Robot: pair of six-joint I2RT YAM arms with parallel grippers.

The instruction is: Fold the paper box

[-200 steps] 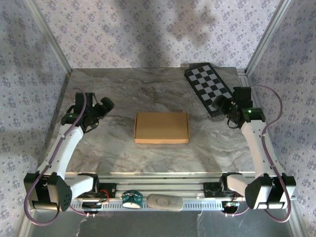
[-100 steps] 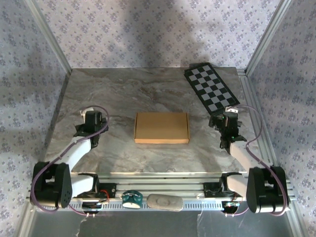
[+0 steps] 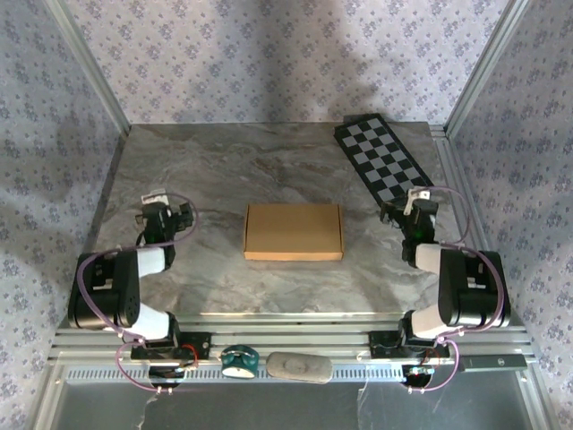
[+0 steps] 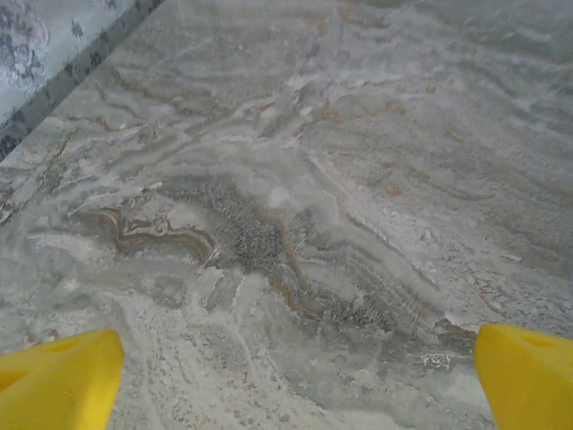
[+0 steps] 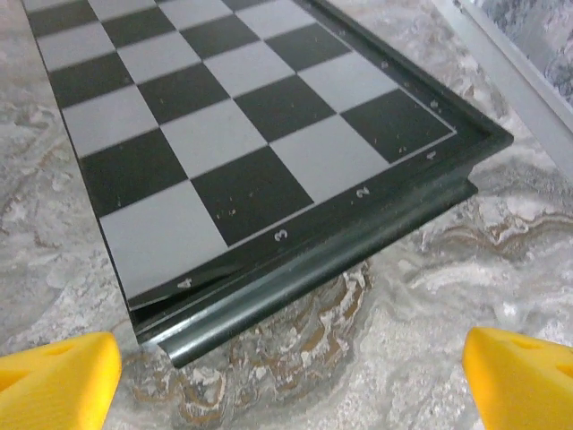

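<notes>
Both arms have folded back down-frame, left pincer (image 4: 295, 381) and right pincer (image 5: 291, 376) both spread; one paper box (image 3: 294, 231) at centre, one checkerboard panel (image 3: 383, 161) upper right

Small lilac-print wallpaper covers the walls (image 3: 269, 54) at the back and on both sides, with soft shadows lying across it. Slanting aluminium posts (image 3: 89, 64) frame a grey-veined marble tabletop (image 3: 224, 170). A black-and-grey checkerboard panel (image 3: 383, 159) lies flat toward 1 o'clock, and a slotted rail (image 3: 358, 369) runs along 6 o'clock.
</notes>
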